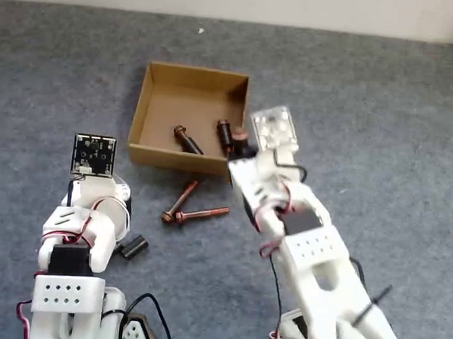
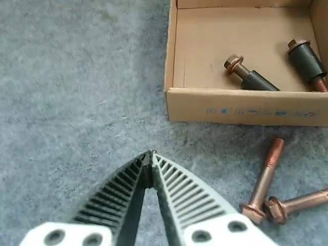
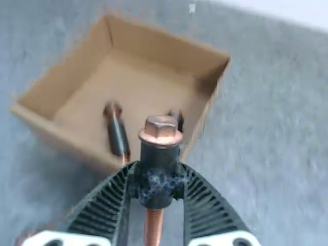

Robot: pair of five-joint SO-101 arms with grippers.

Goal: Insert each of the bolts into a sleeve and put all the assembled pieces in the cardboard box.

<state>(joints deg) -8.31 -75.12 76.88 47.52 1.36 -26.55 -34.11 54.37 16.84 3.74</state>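
Now, right jaws: clenched on the sleeved bolt, poised at a corner of the cardboard box;
Left jaws: pressed together, empty, above the worktop;
Risk: an early release could clip the rim and tumble the piece outside; gripped by its sleeve alone, the bolt might slip free;
Waiting: two bare bolts, two loose sleeves

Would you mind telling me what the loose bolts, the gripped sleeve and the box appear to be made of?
Loose bolts: shiny reddish metal, likely copper-plated steel. Gripped sleeve: matte black, perhaps rubber or plastic. Box: matte brown cardboard with folded walls.
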